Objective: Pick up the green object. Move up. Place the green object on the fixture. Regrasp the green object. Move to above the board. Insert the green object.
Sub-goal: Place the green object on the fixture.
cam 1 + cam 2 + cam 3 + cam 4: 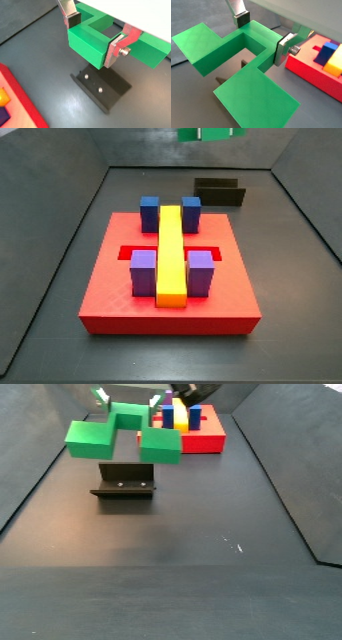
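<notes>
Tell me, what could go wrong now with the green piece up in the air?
The gripper pinches the green object only at its middle block, so it might twist or slip from the jaws. It hangs above the small fixture; lowered off-centre, it could miss or tip off. A wide swing might bump blocks on the board.

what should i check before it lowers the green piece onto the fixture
1. Grip: gripper fingers clamp the green object at its centre block: ok.
2. Piece lifted clear of the floor, seen in a side view: ok.
3. Fixture sits below the piece, seen in a wrist view: ok.
4. Fixture base plate bare, two screws showing: ok.
5. Exact alignment of the piece with the fixture's upright: cannot tell.
6. Board stands apart from the fixture: ok.
</notes>
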